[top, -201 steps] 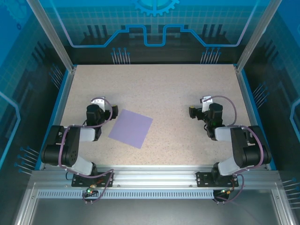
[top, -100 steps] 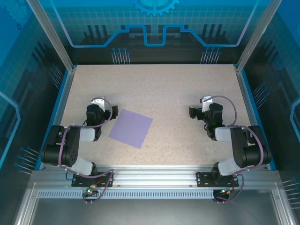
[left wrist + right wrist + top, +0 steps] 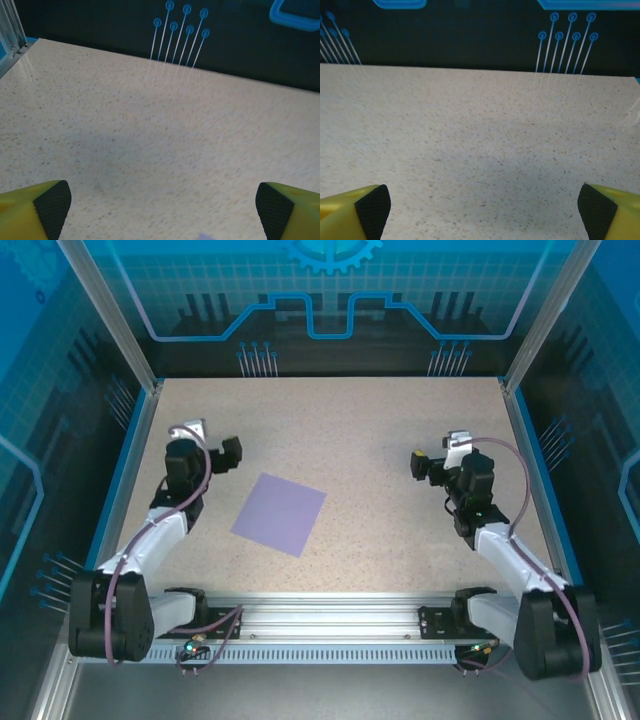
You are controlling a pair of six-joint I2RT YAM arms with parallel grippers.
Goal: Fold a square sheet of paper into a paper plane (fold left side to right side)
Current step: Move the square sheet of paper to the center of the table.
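While the paper (image 3: pixel 279 513) stays put, both jaws have risen.

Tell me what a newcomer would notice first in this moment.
The lavender square sheet of paper stands out, lying flat and unfolded, turned askew, left of centre on the speckled table. On either side of it the left gripper and right gripper are open and empty, clear of the sheet, with the left one nearer to it.

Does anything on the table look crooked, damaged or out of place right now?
Only the thin lavender-purple square sheet of paper: it lies flat and unfolded but turned askew to the speckled table's edges. No tears or spills show.
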